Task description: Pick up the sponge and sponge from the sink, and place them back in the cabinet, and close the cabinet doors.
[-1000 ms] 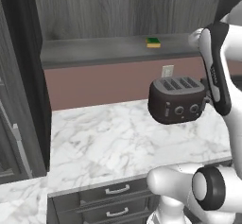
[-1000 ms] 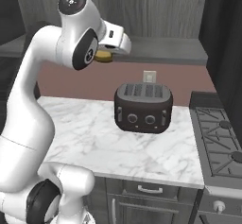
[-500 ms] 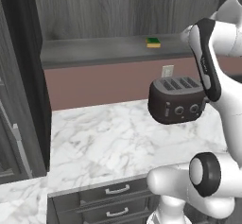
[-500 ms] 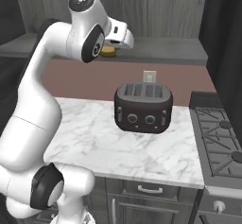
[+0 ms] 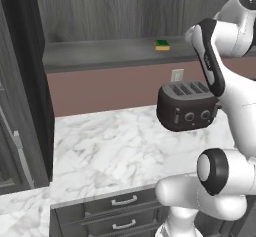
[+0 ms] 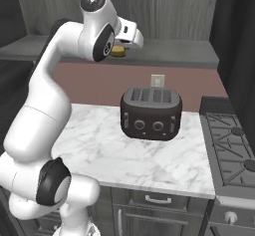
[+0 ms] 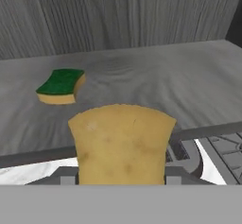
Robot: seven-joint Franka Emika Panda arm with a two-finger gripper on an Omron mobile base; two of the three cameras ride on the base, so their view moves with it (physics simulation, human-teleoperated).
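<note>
My gripper (image 6: 121,49) is shut on the golden-tan sponge (image 6: 118,52), held at the front edge of the cabinet's grey shelf (image 6: 174,56). In the hand view this sponge (image 7: 121,145) stands upright at the bottom centre between the fingertips. The green-topped sponge with a yellow base (image 7: 61,85) lies flat on the shelf (image 7: 165,76), ahead and to the left, apart from the gripper. It also shows as a small green block (image 5: 161,45) on the shelf (image 5: 100,56). The left cabinet door (image 5: 25,81) stands swung open. The sink is out of view.
A dark toaster (image 6: 151,113) sits on the white marble counter (image 6: 99,145) right below the shelf; it also shows as (image 5: 187,106). A stove (image 6: 231,145) borders the counter on the right. Drawers with short handles (image 5: 115,211) run under the counter.
My arm's upper joints have swung to the right and risen. The hand with the tan sponge has moved forward, towards the shelf. The green sponge has not moved.
</note>
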